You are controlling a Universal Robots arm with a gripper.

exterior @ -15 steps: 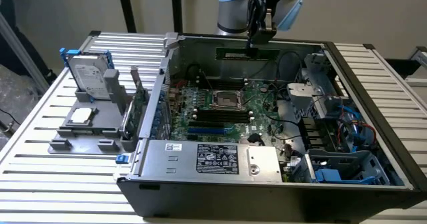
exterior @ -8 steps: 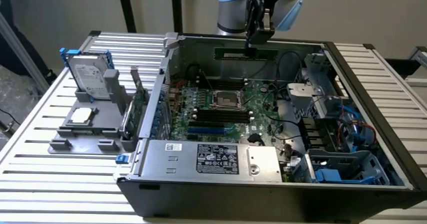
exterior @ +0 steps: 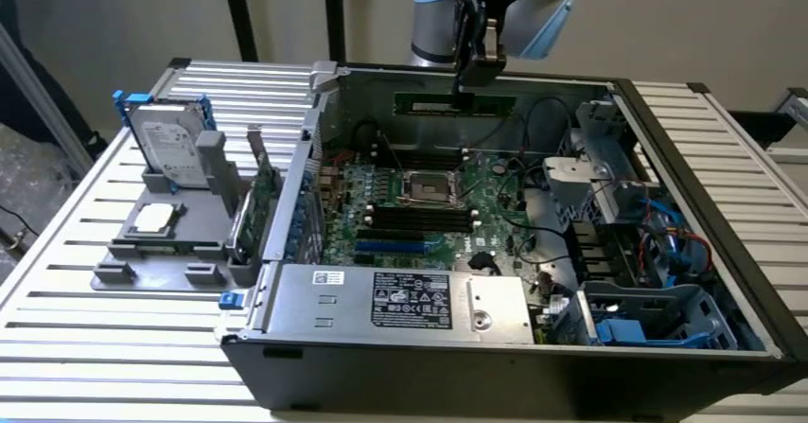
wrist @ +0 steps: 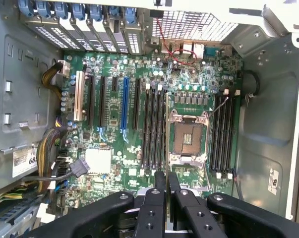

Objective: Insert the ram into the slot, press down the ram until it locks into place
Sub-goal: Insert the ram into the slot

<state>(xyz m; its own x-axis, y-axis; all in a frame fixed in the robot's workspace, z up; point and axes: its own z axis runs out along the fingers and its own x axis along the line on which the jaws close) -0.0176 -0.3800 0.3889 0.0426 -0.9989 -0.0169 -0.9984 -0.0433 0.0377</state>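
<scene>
So the gripper (exterior: 475, 82) is clamped on the ram (exterior: 436, 104) — holding it level, top edge pinched, up over the open PC case (exterior: 707, 253) on the bench (exterior: 114, 347), well clear of the motherboard (wrist: 114, 163) and its black slots (wrist: 154, 129) beside the CPU socket (wrist: 187, 138).

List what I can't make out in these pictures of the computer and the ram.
- Exterior view: the end latches of the memory slots are too small to tell open from closed.
- Exterior view: the gripper covers the middle of the ram, and the arm is cut off by the top edge.
- Wrist view: the fingers hide only the middle of the ram between them.
</scene>
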